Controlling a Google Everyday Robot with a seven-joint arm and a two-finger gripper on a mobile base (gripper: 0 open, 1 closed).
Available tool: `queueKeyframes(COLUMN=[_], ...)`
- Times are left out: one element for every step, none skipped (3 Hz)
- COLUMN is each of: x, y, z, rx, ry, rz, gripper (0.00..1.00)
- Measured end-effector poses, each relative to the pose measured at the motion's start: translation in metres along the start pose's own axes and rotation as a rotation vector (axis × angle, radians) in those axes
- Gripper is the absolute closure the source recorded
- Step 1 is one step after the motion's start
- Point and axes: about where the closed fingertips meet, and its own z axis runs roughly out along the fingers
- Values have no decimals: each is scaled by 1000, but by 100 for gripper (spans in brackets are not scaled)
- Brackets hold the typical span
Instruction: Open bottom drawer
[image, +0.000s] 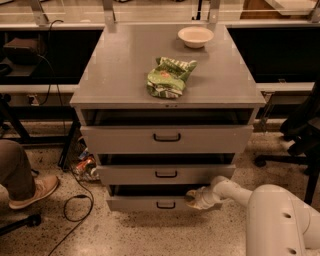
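Observation:
The grey cabinet (125, 75) has three drawers. The bottom drawer (145, 203) is the lowest and smallest-looking front, with a small black loop handle (165, 205). It stands pulled out a little, with a dark gap above its front. My gripper (196, 198) is on a white arm that reaches in from the lower right. It sits at the top edge of the bottom drawer's front, just right of the handle.
The top drawer (167, 138) and middle drawer (165, 174) also stand slightly out. A green bag (169, 77) and a white bowl (195, 36) lie on the cabinet top. A person's leg and shoe (31, 190) and cables (75, 200) are at the left. A chair base (300, 135) is at the right.

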Motion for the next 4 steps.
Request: queueKeyframes(x=[-4,-3,-4,2], y=[-1,3,3,36], z=[-6,-4,-5,-4], rx=[0,-11,-10,3], ry=[0,-3,-3,-4], rz=[0,0,0,2], gripper=[100,100,100,100])
